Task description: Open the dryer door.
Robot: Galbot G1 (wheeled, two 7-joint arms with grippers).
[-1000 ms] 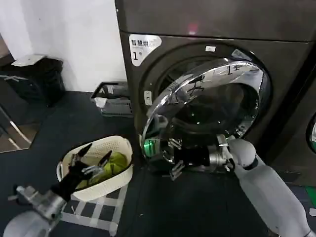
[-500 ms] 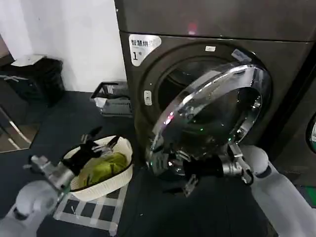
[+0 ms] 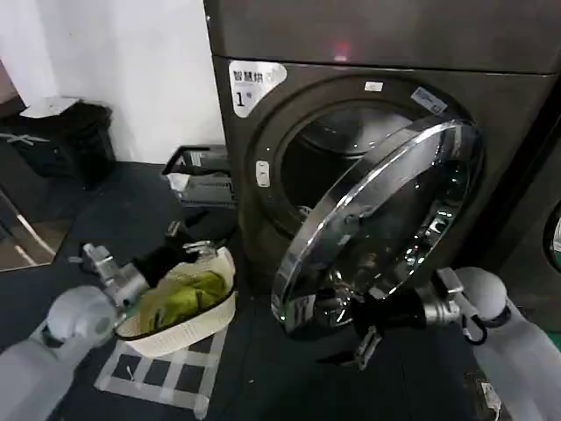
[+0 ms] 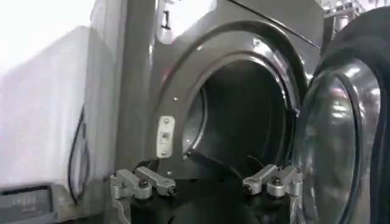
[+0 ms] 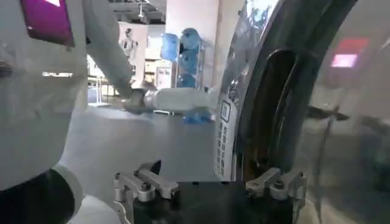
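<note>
The dryer door stands swung about halfway out from the dark grey dryer, hinged at the right, and the drum opening shows behind it. Its chrome rim and dark glass face me. My right gripper is at the door's lower left rim, open, with the rim's edge between its spread fingers. In the right wrist view the door's edge with a white sticker runs down toward the jaws. My left gripper hangs open over the basket's far rim, pointing at the drum opening.
A white basket with green cloth sits on the floor left of the dryer, on a taped grid. A grey crate and a black bin stand by the wall. A neighbouring machine is at right.
The door has swung farther outward and to the right. My right gripper moved right and toward me along with its lower rim. My left gripper rose from the basket toward the dryer.
</note>
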